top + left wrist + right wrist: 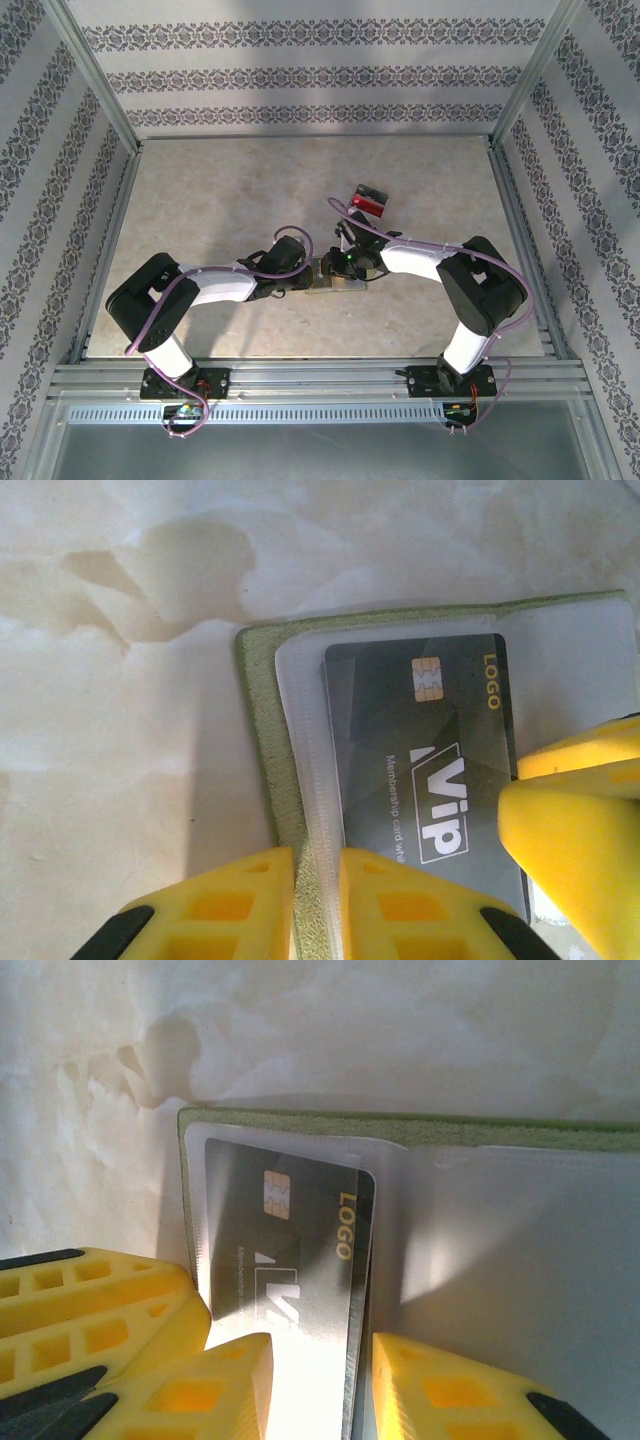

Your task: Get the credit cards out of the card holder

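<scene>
The olive-green card holder [340, 285] lies spread on the table between both grippers, its paler inside and clear pockets facing up. A dark VIP card [410, 740] sits in its left pocket. My left gripper [317, 900] [312, 280] is slightly open over the holder's green edge [262, 740] and pocket seam. My right gripper [320, 1390] [350, 262] stands open over the dark card [290, 1230], whose lifted long edge lies between the jaws, close to the right one. The holder's far edge [400, 1130] runs above it. A red card [371, 200] lies out on the table.
The yellow fingers [570, 830] of my right gripper crowd in from the right of the left wrist view. Bare marbled tabletop [200, 200] surrounds the holder. Patterned walls and metal rails [110, 230] enclose the table.
</scene>
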{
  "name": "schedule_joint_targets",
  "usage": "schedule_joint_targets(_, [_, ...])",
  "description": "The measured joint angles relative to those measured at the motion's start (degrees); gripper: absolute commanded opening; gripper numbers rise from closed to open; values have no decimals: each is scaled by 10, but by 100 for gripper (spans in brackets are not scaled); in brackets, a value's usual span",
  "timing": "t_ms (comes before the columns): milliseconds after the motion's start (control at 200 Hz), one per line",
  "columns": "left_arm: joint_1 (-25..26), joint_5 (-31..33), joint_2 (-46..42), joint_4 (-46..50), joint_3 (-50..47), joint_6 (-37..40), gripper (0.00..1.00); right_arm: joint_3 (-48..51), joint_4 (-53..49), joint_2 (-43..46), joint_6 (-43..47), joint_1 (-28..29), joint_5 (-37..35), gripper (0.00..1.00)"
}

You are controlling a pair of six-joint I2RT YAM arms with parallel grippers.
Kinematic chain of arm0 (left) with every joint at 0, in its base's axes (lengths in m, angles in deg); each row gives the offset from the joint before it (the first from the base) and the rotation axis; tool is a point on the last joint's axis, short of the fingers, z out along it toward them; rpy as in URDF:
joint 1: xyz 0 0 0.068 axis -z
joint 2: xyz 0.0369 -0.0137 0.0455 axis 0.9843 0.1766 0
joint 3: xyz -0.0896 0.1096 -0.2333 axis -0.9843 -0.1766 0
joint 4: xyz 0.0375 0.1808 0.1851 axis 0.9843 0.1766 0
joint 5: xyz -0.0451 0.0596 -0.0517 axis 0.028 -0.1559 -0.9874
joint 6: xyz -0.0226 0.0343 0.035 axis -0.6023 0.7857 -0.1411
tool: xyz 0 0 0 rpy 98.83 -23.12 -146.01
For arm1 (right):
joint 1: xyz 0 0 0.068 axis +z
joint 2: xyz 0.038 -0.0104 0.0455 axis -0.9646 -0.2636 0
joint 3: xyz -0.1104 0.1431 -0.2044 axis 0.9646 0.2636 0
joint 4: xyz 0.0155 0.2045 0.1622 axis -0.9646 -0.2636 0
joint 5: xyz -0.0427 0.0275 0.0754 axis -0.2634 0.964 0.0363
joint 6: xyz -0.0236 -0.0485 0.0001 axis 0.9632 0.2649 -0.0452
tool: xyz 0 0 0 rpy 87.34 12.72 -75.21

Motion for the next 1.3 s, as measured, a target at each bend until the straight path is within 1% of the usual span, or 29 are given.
schedule_joint_targets(215, [0, 0, 0, 0, 0, 0, 18, 0, 16, 0, -5, 0, 8, 31])
schedule_joint_targets(310, [0, 0, 0, 0, 0, 0, 17, 4, 30, 0, -13, 0, 14, 31])
schedule_joint_targets(345, [0, 0, 0, 0, 0, 0, 16, 6, 35, 0, -15, 0, 15, 31])
schedule_joint_targets(625, [-4, 0, 1, 0, 0, 0, 14, 30, 75, 0, -35, 0, 29, 31])
schedule_joint_targets(745, [-4, 0, 2, 0, 1, 0, 12, 47, 107, 0, -49, -7, 45, 30])
schedule_joint_targets(1059, [-18, 0, 23, 2, 25, 9, 10, 91, 207, -1, -99, -22, 87, 30])
schedule_joint_targets(1299, [-30, 5, 30, 5, 36, 20, 7, 110, 296, -22, -145, -27, 114, 29])
